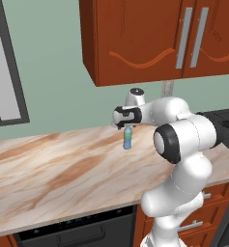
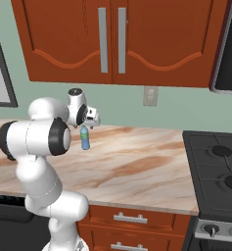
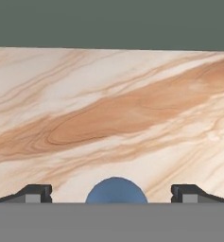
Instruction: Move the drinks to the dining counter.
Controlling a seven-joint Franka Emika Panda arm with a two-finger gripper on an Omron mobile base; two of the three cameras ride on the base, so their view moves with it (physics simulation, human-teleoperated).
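The small blue bottle with a green band (image 1: 128, 139) stands upright on the veined marble worktop (image 1: 48, 169) near the wall, also seen as the blue bottle (image 2: 85, 138). My gripper (image 1: 125, 127) hangs right over its top, pointing down. In the hand view the round blue cap (image 3: 116, 191) sits midway between my two dark fingertips (image 3: 37, 193), which stand wide apart and clear of it. The gripper (image 3: 112, 194) is open. The wine bottle and the dining counter are out of view.
Red-brown wall cabinets (image 2: 107, 39) hang above the worktop. A black stove (image 2: 218, 171) borders it on the right, with a wall socket (image 2: 150, 96) behind. A dark appliance front (image 1: 77, 230) and drawers with silver handles (image 2: 129, 218) sit below the front edge.
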